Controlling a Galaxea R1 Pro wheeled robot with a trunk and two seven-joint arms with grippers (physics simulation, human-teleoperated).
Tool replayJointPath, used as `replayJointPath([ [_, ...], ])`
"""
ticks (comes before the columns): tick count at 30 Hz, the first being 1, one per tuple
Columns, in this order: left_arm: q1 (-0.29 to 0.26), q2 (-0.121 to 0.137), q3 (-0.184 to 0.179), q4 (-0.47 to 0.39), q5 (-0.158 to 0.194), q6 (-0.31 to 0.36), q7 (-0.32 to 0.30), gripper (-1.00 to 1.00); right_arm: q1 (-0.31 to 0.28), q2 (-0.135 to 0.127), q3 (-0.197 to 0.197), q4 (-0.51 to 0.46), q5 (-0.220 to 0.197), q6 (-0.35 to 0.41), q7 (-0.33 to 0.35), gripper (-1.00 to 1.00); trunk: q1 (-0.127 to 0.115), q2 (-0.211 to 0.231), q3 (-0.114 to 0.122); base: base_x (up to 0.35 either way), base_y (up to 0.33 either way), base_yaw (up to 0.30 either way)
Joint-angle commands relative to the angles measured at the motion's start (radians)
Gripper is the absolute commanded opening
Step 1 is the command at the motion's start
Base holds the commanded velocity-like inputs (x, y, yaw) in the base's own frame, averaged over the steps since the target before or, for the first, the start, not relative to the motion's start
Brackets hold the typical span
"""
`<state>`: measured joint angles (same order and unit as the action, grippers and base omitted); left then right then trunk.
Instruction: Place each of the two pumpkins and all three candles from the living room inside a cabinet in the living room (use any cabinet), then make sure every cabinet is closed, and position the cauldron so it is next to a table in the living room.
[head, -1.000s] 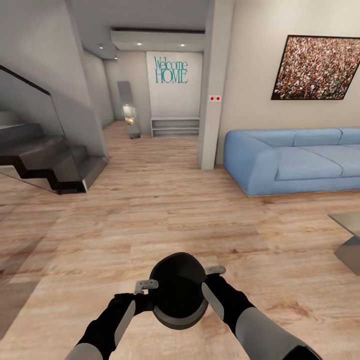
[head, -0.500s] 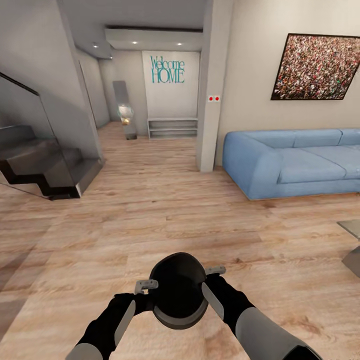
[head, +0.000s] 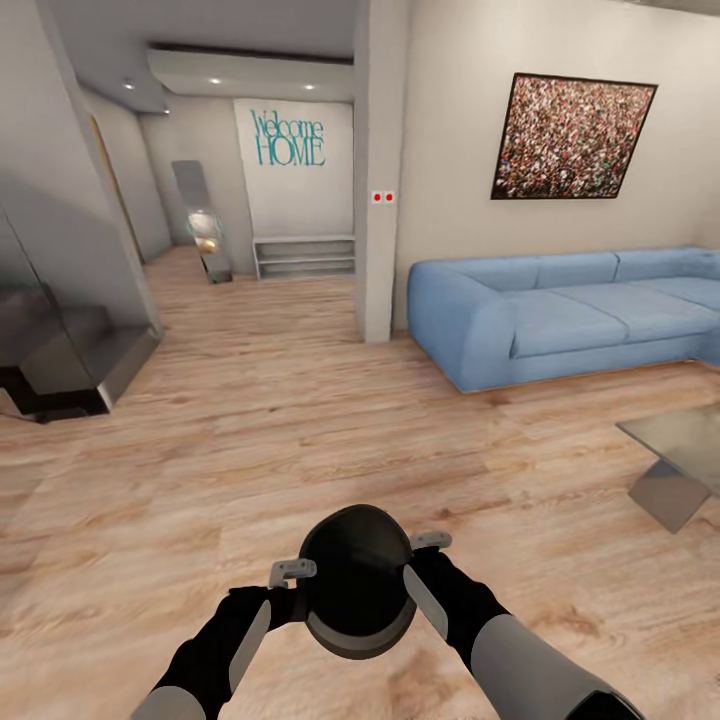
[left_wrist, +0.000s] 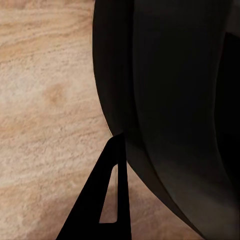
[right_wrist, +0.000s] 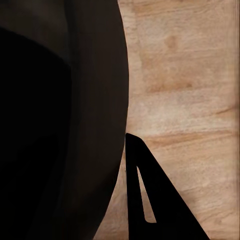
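A black round cauldron (head: 355, 590) hangs low in front of me over the wooden floor, held between both arms. My left gripper (head: 293, 572) clamps its rim on one side and my right gripper (head: 428, 545) clamps the opposite side. In the left wrist view the dark cauldron wall (left_wrist: 175, 100) sits against one finger (left_wrist: 107, 200). The right wrist view likewise shows the cauldron wall (right_wrist: 60, 125) beside a finger (right_wrist: 150, 200). A corner of the grey glossy table (head: 685, 440) shows at the right edge, well apart from the cauldron. Pumpkins, candles and cabinet are out of view.
A blue sofa (head: 560, 310) runs along the right wall under a framed picture (head: 570, 135). A white pillar (head: 380, 170) stands left of the sofa. Dark stairs (head: 60, 360) lie at the left. A hallway with a low shelf (head: 303, 255) opens straight ahead.
The whole picture has slid leftward, so the camera has turned right; more of the table and sofa is in view. The cauldron stays fixed between both grippers.
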<state>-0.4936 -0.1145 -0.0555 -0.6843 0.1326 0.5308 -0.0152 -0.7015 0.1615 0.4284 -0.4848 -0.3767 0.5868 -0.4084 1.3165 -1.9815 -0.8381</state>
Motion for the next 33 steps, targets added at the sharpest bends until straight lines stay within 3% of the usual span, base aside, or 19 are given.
replayJointPath([
  [1, 0.000, -0.001, -0.002, -0.001, 0.038, 0.006, -0.002, -1.00, -0.001, 0.007, 0.008, -0.034, -0.034, -0.008, 0.016, -1.00, 0.000, -0.001, -0.001, 0.000, 0.000, -0.258],
  [33, 0.000, -0.001, -0.001, -0.006, 0.038, 0.006, -0.002, -1.00, -0.001, 0.009, 0.009, -0.034, -0.034, -0.008, 0.016, -1.00, 0.000, -0.001, 0.010, 0.000, 0.000, -0.258],
])
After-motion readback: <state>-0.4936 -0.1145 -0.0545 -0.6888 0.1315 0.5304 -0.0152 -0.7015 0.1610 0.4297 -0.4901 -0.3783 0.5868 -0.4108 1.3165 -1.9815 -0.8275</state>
